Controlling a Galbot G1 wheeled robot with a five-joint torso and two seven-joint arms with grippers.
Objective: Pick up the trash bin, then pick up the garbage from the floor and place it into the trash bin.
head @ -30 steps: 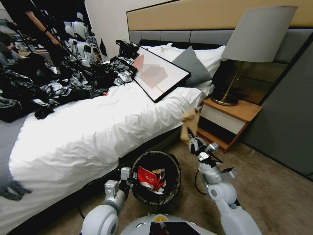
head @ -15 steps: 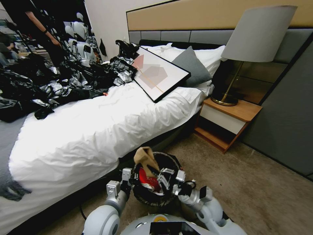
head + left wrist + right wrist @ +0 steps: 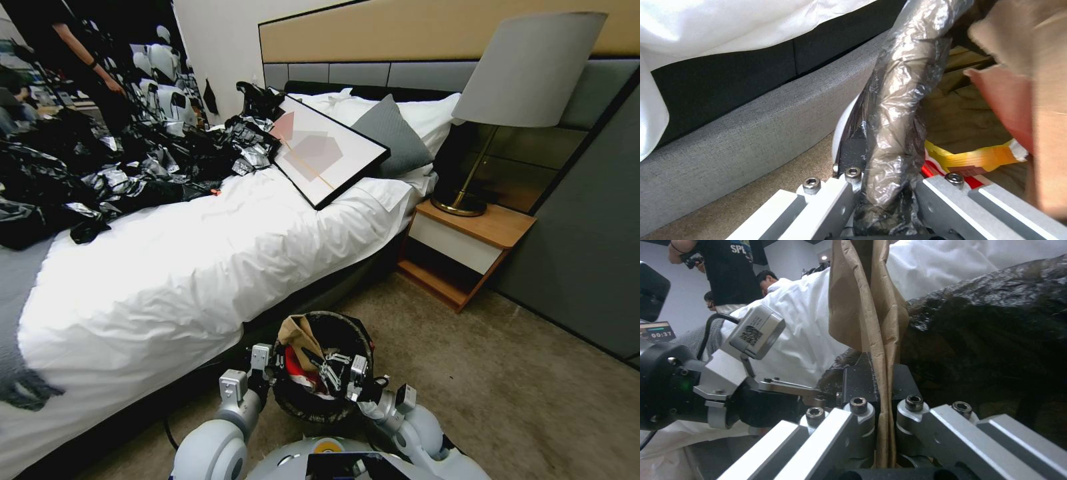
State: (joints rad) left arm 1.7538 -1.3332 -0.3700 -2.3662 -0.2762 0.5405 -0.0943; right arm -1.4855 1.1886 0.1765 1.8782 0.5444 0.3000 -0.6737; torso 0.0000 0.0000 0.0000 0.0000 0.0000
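Crumpled brown paper bag [image 3: 298, 339] pinched upright over dark-lined trash bin [image 3: 349, 333]

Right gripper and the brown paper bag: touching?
Touching. The right wrist view shows the right gripper shut on the brown paper bag, pinched between its fingers.

So the floor is beige carpet [image 3: 507, 373], pretty bare off to the robot's right. The bed [image 3: 200, 267] sits on it with a white duvet, and on top there's a heap of black and silver plastic sheeting [image 3: 100, 173], a framed picture [image 3: 320, 157] and a grey cushion [image 3: 393, 133]. The wooden nightstand [image 3: 480, 230] carries a lamp [image 3: 507, 87].
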